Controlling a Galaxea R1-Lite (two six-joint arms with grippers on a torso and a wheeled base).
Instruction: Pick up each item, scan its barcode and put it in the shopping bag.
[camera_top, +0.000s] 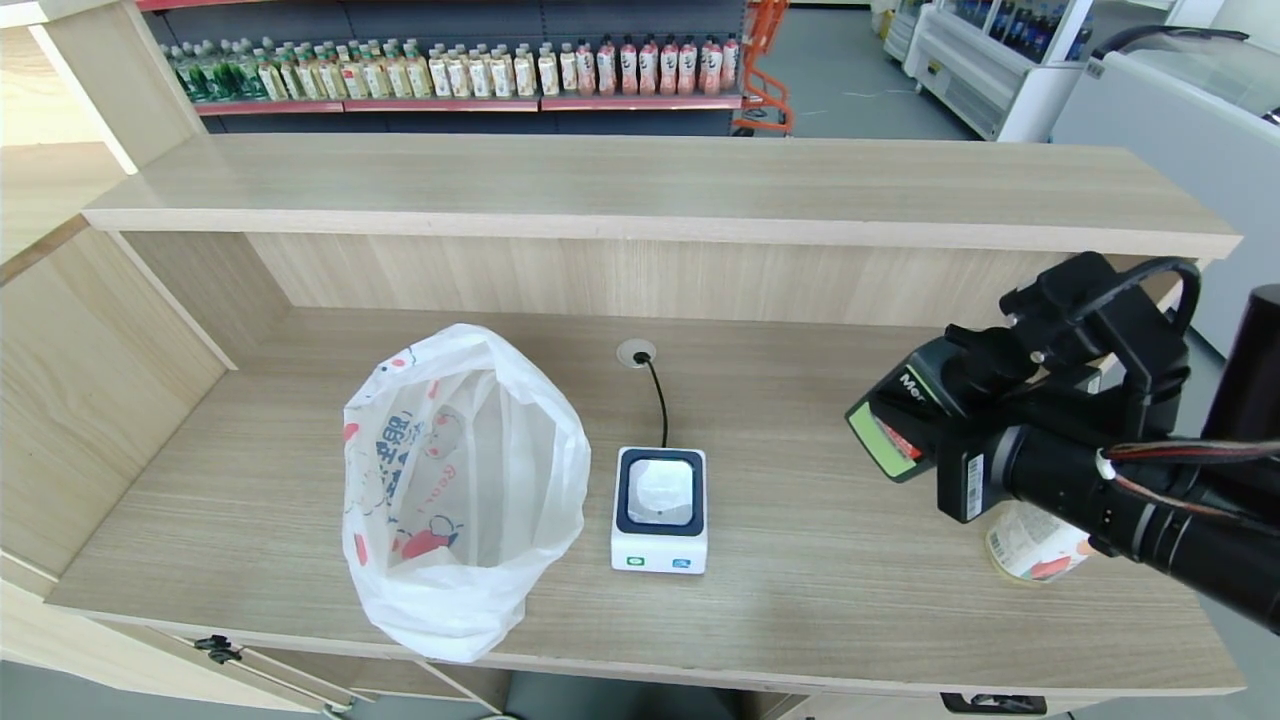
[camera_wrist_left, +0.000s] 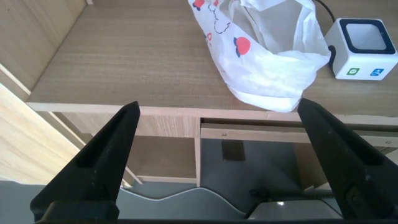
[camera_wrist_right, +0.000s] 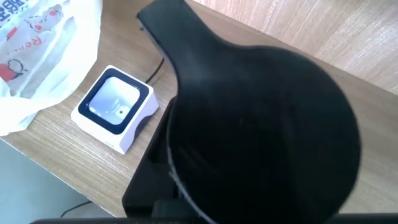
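Currently at scan step: right gripper (camera_top: 975, 395) clamped on dark box (camera_top: 888, 432), held above counter (camera_top: 820, 570), right of scanner (camera_top: 659, 508); left gripper (camera_wrist_left: 217, 168) spread wide, empty. Next: turn barcode toward scanner window, then bag (camera_top: 455, 520).

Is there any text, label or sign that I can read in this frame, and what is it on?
Shopping bag: blue and red print, too creased to read.
Held black box: white letters cut off, labels too small.
Scanner: two small icons, no words.
Cup: print blurred.
Shelf bottles: labels too small.
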